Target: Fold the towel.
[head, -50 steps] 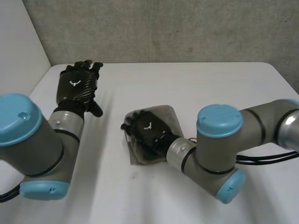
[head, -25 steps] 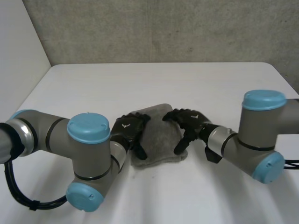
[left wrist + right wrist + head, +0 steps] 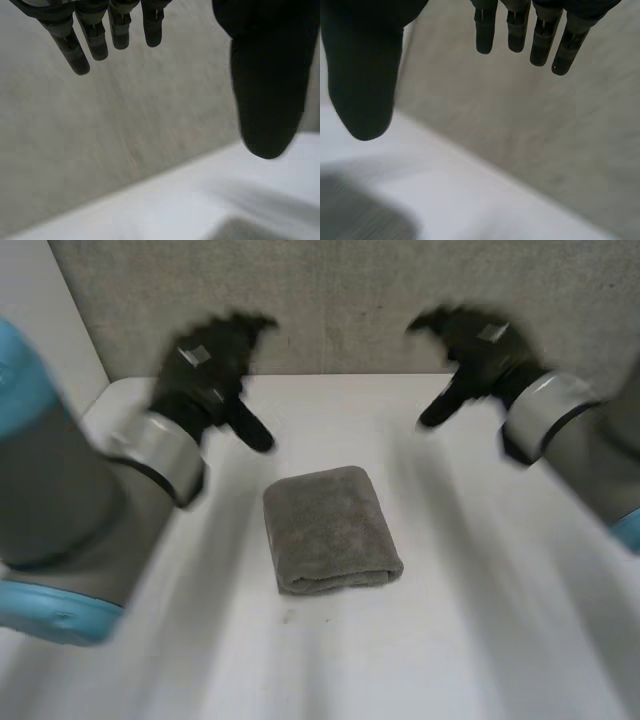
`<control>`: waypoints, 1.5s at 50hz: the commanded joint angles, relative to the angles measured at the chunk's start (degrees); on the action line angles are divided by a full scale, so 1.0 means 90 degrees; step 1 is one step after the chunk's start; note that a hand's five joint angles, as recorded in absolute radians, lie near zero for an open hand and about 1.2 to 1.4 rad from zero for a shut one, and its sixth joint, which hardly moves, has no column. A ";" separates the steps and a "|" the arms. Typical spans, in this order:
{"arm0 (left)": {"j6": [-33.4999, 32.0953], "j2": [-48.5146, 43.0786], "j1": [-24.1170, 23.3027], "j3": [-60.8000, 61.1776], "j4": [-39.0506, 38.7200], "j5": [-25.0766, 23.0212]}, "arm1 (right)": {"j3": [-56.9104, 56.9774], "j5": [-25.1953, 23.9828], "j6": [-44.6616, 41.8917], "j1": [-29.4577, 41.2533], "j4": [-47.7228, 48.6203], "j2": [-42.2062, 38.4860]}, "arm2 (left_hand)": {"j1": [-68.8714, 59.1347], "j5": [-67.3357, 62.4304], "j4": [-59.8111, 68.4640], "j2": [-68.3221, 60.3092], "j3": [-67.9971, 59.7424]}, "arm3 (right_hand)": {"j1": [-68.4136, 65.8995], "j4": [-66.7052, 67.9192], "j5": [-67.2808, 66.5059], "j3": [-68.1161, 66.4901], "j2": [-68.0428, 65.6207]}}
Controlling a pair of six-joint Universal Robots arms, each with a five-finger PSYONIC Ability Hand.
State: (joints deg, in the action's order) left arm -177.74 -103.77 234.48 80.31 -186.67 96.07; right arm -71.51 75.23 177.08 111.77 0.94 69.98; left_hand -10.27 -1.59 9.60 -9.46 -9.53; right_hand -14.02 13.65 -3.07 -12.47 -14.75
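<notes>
- Two black robot hands hang over the white surface [image 3: 480,630], fingers [image 3: 96,45] straight and apart, empty: left hand [image 3: 205,375] at 10 o'clock of the grey folded terry towel [image 3: 328,530], right hand [image 3: 482,345] at 2 o'clock.
- The towel lies mid-surface, touched by nothing.
- Risk: unpressed thick layers may spring open; a low hand could drag them.
- Long axis runs 11 to 5 o'clock, rounded fold facing 5.
</notes>
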 commanded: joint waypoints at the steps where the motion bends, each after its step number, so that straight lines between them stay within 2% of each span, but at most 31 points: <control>1: 0.0003 0.1567 0.1015 -0.0642 0.1656 0.0331 | 0.0201 0.1045 0.0207 -0.0563 -0.0212 0.1306 | 0.0006 0.0153 0.0069 -0.0084 -0.0076 | 0.0446 -0.0406 0.0341 0.0274 0.0528; 6: 0.0013 0.1890 0.1280 -0.0546 0.2108 0.0321 | 0.0055 0.1220 -0.0046 -0.0641 -0.0641 0.1823 | 0.0025 0.0172 0.0050 -0.0065 -0.0057 | 0.0446 -0.0406 0.0341 0.0274 0.0528; 14: -0.0007 0.2019 0.1222 -0.0184 0.2098 0.0292 | -0.0384 0.1260 -0.0516 -0.0573 -0.0554 0.2019 | 0.0025 0.0172 0.0050 -0.0065 -0.0057 | 0.0446 -0.0406 0.0341 0.0274 0.0528; 21: -0.0007 0.1921 0.1202 -0.0037 0.1991 0.0282 | -0.0492 0.1260 -0.0545 -0.0573 -0.0525 0.1922 | 0.0025 0.0172 0.0050 -0.0065 -0.0057 | 0.0446 -0.0406 0.0341 0.0274 0.0528; 41: -0.0055 0.1862 0.1251 0.0207 0.0995 0.0292 | -0.0824 0.1260 -0.0828 -0.0573 0.0051 0.1824 | 0.0025 0.0172 0.0050 -0.0065 -0.0057 | 0.0446 -0.0406 0.0341 0.0274 0.0528; 52: -0.0407 0.1891 0.1320 0.0197 0.1043 0.0379 | -0.0756 0.1240 -0.0819 -0.0573 -0.0017 0.1795 | 0.0025 0.0172 0.0050 -0.0065 -0.0057 | 0.0446 -0.0406 0.0341 0.0274 0.0528; 75: -0.0417 0.1921 0.1329 0.0158 0.1102 0.0409 | -0.0697 0.1201 -0.0819 -0.0573 -0.0095 0.1892 | 0.0025 0.0172 0.0050 -0.0065 -0.0057 | 0.0446 -0.0406 0.0341 0.0274 0.0528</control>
State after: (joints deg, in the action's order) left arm -181.50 -86.20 246.36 81.89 -176.85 99.77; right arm -78.02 86.10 169.74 106.61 0.12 86.83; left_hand -10.30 -1.59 9.60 -9.46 -9.53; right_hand -14.02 13.65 -3.06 -12.47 -14.75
